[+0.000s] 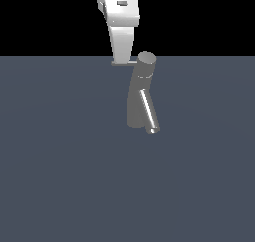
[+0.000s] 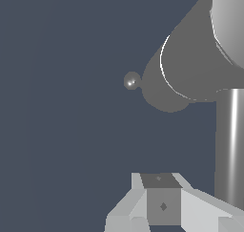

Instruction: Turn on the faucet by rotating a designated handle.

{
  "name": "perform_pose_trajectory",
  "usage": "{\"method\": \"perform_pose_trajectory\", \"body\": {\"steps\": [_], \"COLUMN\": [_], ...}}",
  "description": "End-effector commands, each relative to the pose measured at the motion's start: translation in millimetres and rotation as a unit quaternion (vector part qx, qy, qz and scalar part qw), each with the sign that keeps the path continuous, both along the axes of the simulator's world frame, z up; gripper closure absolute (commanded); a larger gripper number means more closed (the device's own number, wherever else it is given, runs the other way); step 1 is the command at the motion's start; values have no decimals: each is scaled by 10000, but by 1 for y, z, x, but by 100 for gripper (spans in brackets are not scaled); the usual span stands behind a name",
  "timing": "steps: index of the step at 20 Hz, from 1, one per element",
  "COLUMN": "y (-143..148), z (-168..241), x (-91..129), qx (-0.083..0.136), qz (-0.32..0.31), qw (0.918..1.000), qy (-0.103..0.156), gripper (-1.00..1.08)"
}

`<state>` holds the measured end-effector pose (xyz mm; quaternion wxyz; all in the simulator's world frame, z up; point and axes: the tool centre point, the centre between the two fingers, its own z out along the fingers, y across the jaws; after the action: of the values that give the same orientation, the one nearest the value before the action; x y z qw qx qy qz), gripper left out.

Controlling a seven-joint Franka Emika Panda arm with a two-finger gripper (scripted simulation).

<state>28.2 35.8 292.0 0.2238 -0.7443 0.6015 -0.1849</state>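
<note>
Pincer (image 1: pixel 121 57) lowered against handle (image 1: pixel 123 63), likely to push it round; finger spread impossible to tell. Handle projecting from faucet (image 1: pixel 141 94) cap toward exterior view's left, faucet on floor (image 1: pixel 60 176).

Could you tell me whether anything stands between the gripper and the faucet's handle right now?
Nothing visible does. In the exterior view the gripper hangs right at the handle, the thin rod jutting from the faucet cap toward that view's left. Only bare floor surrounds them.
</note>
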Motion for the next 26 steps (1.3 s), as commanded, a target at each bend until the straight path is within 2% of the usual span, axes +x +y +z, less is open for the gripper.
{"method": "perform_pose_trajectory", "body": {"steps": [1,8,26], "y": [-1,-2,-5], "z": [-1,-1,-22], "x": [3,3,-29], "qx": [14,16,14], "qz": [-52,-64,-66], "qw": [10000,10000,10000], "qy": [-18,-20,-19], "gripper": [108,108,108]}}
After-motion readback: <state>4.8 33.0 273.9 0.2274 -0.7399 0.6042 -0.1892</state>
